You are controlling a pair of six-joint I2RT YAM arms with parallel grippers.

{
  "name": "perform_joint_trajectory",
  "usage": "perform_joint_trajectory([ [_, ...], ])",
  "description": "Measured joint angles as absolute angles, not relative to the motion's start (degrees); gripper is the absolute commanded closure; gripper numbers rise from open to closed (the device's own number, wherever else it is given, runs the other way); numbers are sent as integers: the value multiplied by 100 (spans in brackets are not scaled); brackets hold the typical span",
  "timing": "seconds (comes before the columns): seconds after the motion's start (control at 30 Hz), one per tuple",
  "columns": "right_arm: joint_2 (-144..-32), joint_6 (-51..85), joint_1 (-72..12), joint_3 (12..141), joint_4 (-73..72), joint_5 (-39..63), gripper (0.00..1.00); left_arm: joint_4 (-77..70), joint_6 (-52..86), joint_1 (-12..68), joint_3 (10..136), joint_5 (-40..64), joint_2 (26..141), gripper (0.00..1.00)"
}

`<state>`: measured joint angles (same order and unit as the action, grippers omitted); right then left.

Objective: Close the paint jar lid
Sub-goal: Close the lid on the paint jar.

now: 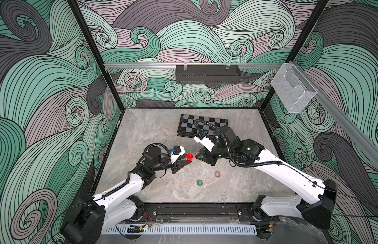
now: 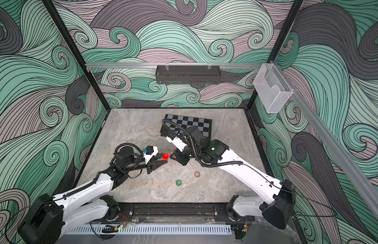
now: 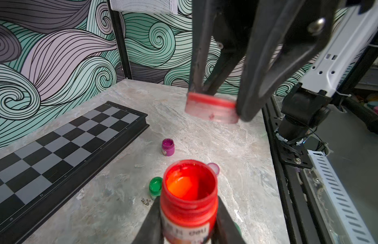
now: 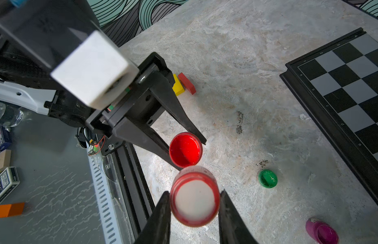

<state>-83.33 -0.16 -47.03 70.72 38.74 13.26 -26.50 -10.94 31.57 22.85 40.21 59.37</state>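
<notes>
Two grippers meet over the marble table: the left gripper clamps one open red paint jar, the right gripper pinches its one red lid close to the jar's mouth, not on it. Two more jars, green and purple, stand near one chessboard.

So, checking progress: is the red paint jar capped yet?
Open: paint shows inside the red jar; the right gripper holds its lid apart.

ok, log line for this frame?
left tool: shut on open red paint jar | right tool: shut on red lid | lid: apart from jar mouth, not on
</notes>
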Motion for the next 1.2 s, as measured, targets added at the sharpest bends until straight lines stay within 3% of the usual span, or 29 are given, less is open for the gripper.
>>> perform_joint_trajectory([
  [1.2,-9056,-635,-4998,7496,4331,1752,75,-1927,-1466,3245,2462,4569,5994,72],
])
